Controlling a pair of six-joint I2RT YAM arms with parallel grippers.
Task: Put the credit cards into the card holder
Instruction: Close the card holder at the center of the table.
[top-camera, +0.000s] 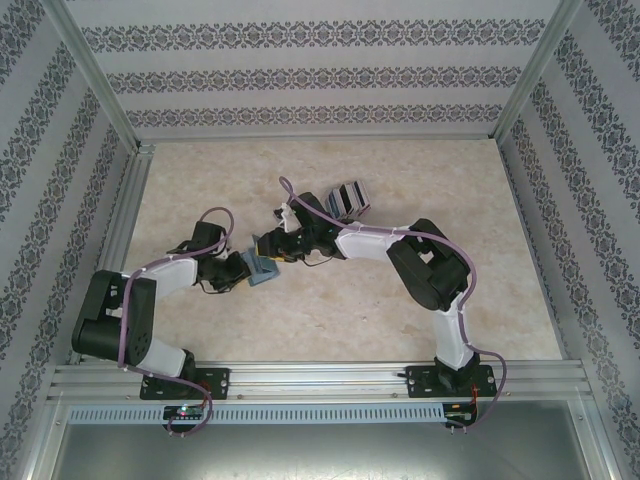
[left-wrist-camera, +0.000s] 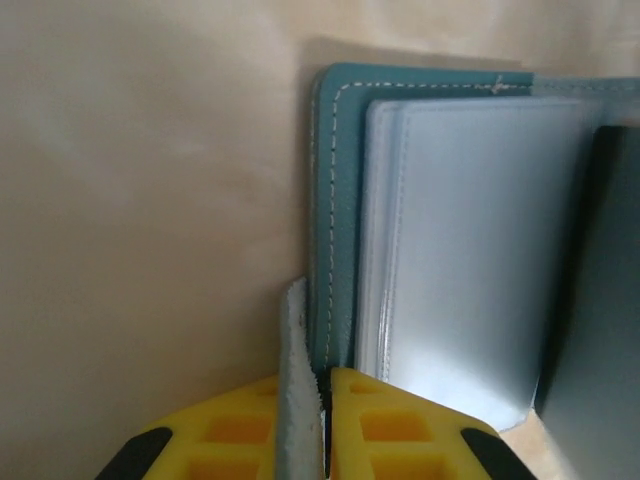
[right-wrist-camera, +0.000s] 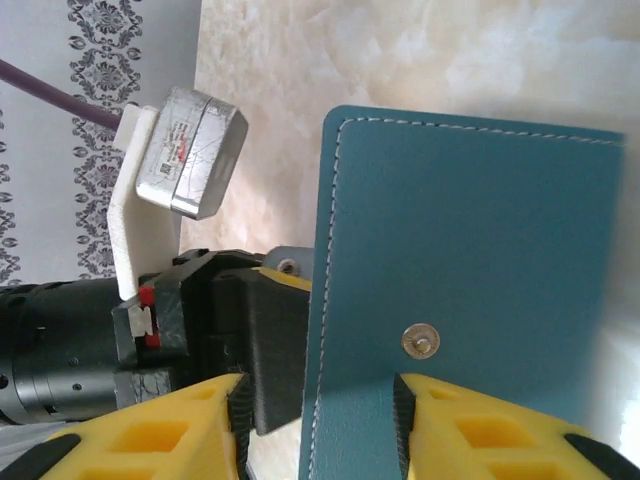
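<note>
Left gripper (left-wrist-camera: 322, 385): yellow fingers nearly together, pinching a thin pale grey strip (left-wrist-camera: 298, 380) that stands upright between the tips. It looks like a flap of the holder (left-wrist-camera: 335, 200) seen edge-on. The rest of the holder lies open just past the tips and off to the right finger's side, teal cover with white stitching. Clear plastic sleeves (left-wrist-camera: 460, 250) are stacked on it. A dark sheet (left-wrist-camera: 600, 300) sits farther out on that side; can't tell if it's a card. Bare table (left-wrist-camera: 130, 200) on the left finger's side.

Right gripper (right-wrist-camera: 318, 385): fingers about half open. The holder's teal cover (right-wrist-camera: 470, 230) sits with its left edge in the gap and spreads out beyond the right finger. The snap (right-wrist-camera: 421, 341) is just past that fingertip. There is a gap between the left finger and the cover, so no clear grip. The left gripper's black body (right-wrist-camera: 200, 330) is close outside the left finger.

Top view: the two grippers (top-camera: 252, 270) (top-camera: 272, 245) meet tip to tip at mid-table with the holder (top-camera: 265, 272) between them. The cards (top-camera: 348, 200) lie in a small bunch on the table, beyond the right gripper and apart from both sets of fingers.
</note>
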